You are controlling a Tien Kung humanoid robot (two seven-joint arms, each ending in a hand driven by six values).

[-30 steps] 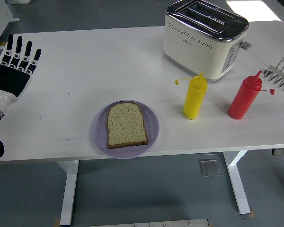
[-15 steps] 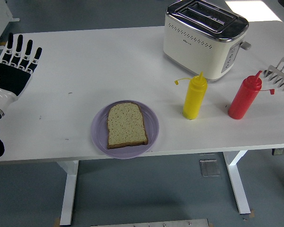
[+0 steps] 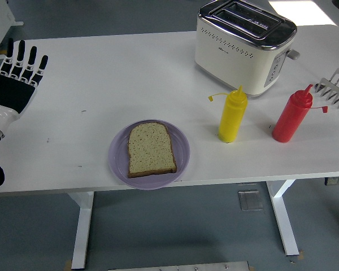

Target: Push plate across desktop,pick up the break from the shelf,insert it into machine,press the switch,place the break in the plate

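Observation:
A slice of bread (image 3: 151, 149) lies flat on a purple plate (image 3: 182, 148) near the table's front edge, a little left of centre. A cream toaster (image 3: 243, 47) with two empty slots stands at the back right, its lever (image 3: 294, 55) on the right side. My left hand (image 3: 16, 80) hovers at the far left edge of the table, palm showing, fingers straight and spread, holding nothing. It is well apart from the plate. A metal rack (image 3: 336, 87) shows at the right edge. My right hand's fingertips show at the top right corner.
A yellow squeeze bottle (image 3: 232, 115) and a red squeeze bottle (image 3: 291, 116) stand upright in front of the toaster, right of the plate. The white table (image 3: 113, 79) is bare between my left hand and the plate.
My left hand has stayed in place. The plate, bread and bottles have not moved.

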